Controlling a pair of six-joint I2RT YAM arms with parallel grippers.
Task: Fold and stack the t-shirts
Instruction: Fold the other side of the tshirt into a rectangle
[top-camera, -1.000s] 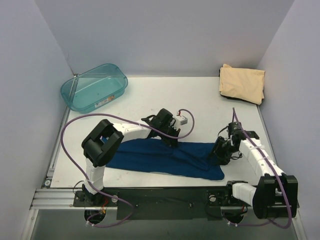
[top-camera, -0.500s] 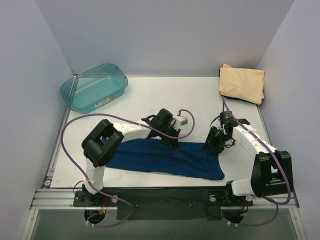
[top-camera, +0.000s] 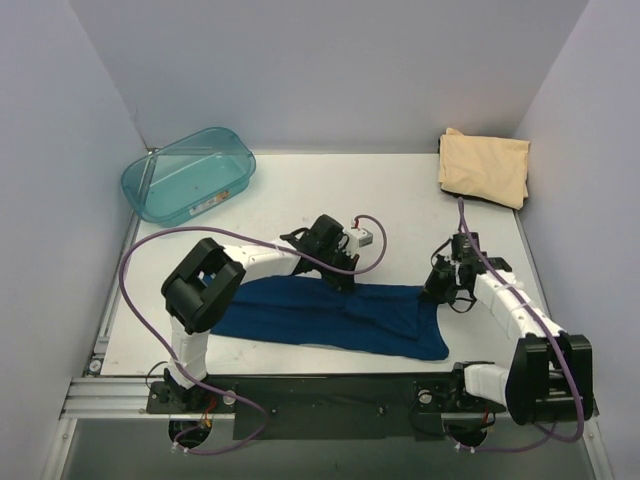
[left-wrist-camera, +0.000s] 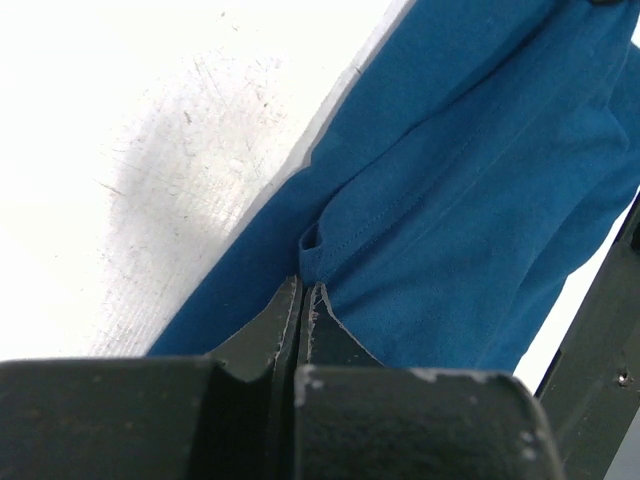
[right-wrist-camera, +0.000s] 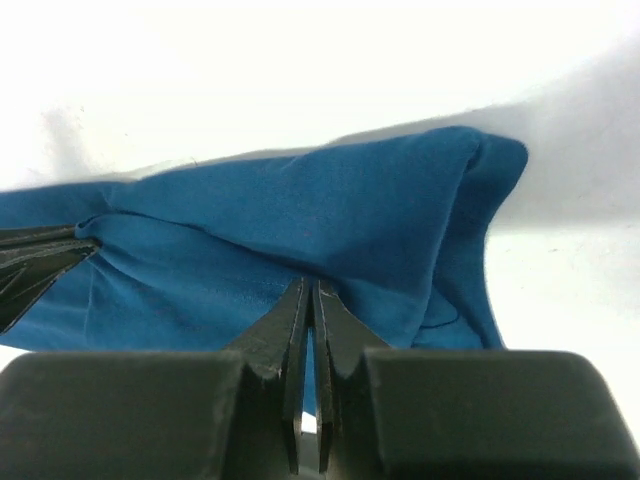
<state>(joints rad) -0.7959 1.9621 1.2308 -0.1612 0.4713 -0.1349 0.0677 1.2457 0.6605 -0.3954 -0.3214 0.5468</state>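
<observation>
A blue t-shirt (top-camera: 300, 318) lies stretched left to right near the table's front edge. My left gripper (top-camera: 342, 280) is at the middle of its far edge and is shut on a hem fold of the shirt (left-wrist-camera: 470, 200), seen in the left wrist view (left-wrist-camera: 304, 286). My right gripper (top-camera: 432, 292) is at the shirt's far right corner and is shut on the blue cloth (right-wrist-camera: 300, 220), seen in the right wrist view (right-wrist-camera: 311, 285). A folded tan t-shirt (top-camera: 485, 167) lies at the back right corner. A black shirt shows beneath it.
A translucent teal plastic tub (top-camera: 190, 172) stands at the back left. The white table (top-camera: 330, 200) shows bare between the tub and the tan shirt. Grey walls close in the left, right and back. A black rail (top-camera: 330, 385) runs along the front edge.
My right gripper moved away from me along the shirt's right end, then settled at its far right corner. The left gripper has stayed in place on the far edge.
</observation>
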